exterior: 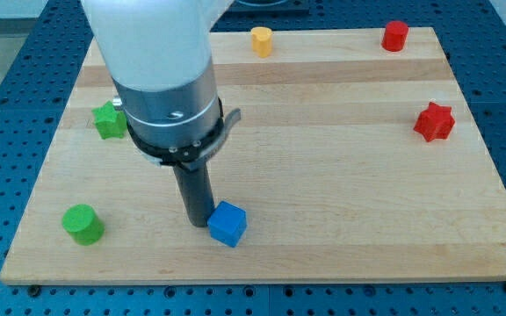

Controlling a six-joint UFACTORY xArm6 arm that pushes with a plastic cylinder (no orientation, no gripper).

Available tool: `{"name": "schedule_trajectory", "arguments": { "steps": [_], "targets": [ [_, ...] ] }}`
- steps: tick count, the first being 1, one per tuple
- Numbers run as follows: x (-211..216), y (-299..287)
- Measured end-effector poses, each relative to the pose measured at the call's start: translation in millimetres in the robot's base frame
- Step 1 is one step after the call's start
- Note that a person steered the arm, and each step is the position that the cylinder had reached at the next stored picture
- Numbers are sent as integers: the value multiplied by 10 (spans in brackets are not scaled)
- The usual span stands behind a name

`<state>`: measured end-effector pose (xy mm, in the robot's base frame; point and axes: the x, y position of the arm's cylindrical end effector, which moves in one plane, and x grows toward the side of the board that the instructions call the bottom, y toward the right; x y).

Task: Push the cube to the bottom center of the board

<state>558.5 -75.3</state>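
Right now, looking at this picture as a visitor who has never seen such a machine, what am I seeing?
You see one camera's view of a robot arm, the big white and grey cylinder. It has no hand and holds nothing; it ends in a dark rod, and my tip touches a pale wooden board beside a blue cube, just to its left. The rod only pushes blocks. Also lying there: a green cylinder at bottom left, a green star-shaped block partly behind the arm, a yellow block and a red cylinder at the top, and a red star-shaped block at right.
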Motion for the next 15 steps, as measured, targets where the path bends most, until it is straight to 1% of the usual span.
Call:
{"name": "schedule_trajectory", "arguments": {
  "steps": [1, 2, 4, 7, 8, 9, 10, 11, 13, 15],
  "targets": [
    [240, 0],
    [318, 21],
    [145, 57],
    [144, 703],
    [144, 703],
    [21, 697],
    [-328, 685],
    [-431, 915],
    [-318, 1469],
    [117, 1582]
  ]
}}
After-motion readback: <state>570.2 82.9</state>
